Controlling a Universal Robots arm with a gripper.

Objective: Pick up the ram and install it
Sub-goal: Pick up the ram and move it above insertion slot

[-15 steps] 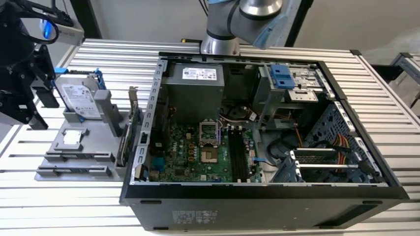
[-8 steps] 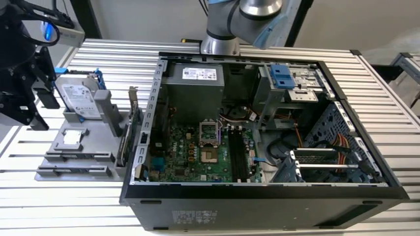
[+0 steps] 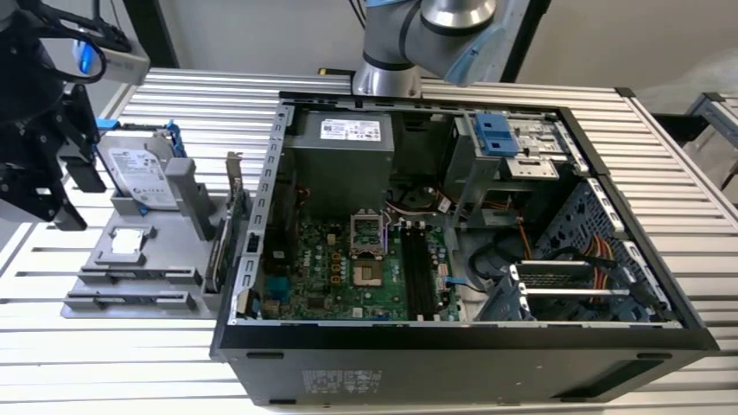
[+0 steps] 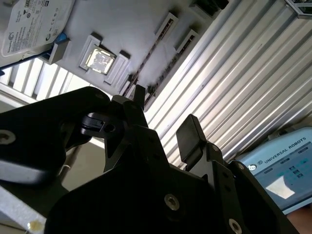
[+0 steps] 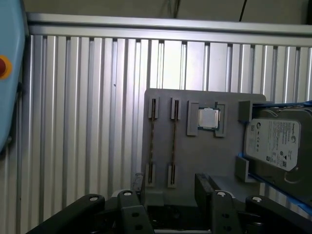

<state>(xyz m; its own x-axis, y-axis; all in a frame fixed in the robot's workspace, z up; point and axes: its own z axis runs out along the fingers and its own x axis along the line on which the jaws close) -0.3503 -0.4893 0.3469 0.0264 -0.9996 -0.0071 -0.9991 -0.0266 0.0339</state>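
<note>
Gripper (image 5: pixel 170 191) open, nothing in it, hovering over tray (image 5: pixel 209 158); ram (image 5: pixel 174 141) slotted just below, long axis square to finger gap.

Printed labels are noted; text is not transcribed. White label w/ print: on hard drive (image 5: pixel 275 141), exterior view's left. White sticker: on PSU (image 3: pixel 340 151), far end of case. Sticker: on case near wall (image 3: pixel 461 380). Lettering: on pendant (image 4: pixel 280 168).
</note>
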